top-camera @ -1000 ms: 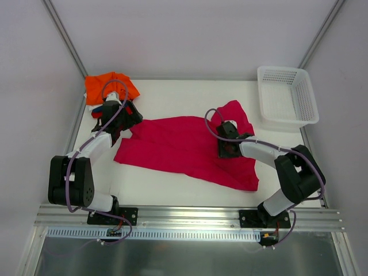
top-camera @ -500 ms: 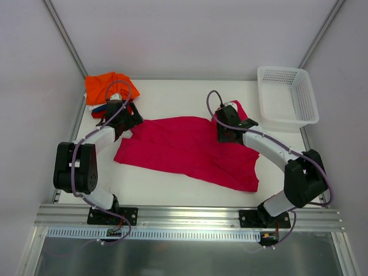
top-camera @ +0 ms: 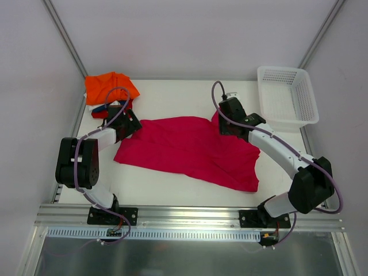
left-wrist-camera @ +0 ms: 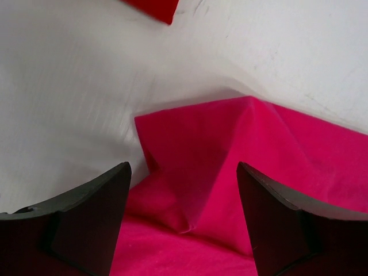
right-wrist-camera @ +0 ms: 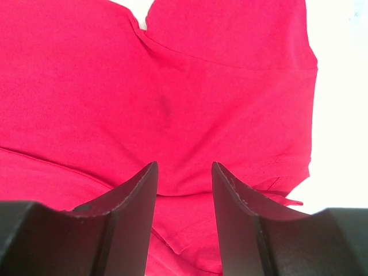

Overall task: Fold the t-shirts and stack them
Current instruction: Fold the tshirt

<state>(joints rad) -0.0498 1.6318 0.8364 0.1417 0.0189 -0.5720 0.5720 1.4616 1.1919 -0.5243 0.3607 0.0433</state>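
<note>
The pink shirt (top-camera: pixel 184 150) lies spread out and slightly rumpled across the middle of the surface (top-camera: pixel 172 192), with one end toward the left arm and a sleeve at the far right. It looks like thin, limp cloth: light to lift and with no stiffness of its own, so any part not held will likely sag, trail and bunch as it is moved. It probably drags on the surface more than it slips, so lifting should work better than pushing. The best places to take hold seem to be the hemmed edges and corners, where doubled cloth gives a thicker bite, pinched at two spread points so the edge between them stays taut. At the left end a corner stands up in a small peak, and the left tool (left-wrist-camera: pixel 183 172) straddles it with its jaws wide, nothing pinched. The right tool (right-wrist-camera: pixel 184 167) hangs over the far-right sleeve with its jaws narrower but parted, flat cloth showing between them. The orange shirt (top-camera: pixel 110 86) sits on folded ones in the far left corner, well apart from the white basket (top-camera: pixel 287 98) at the far right.
</note>
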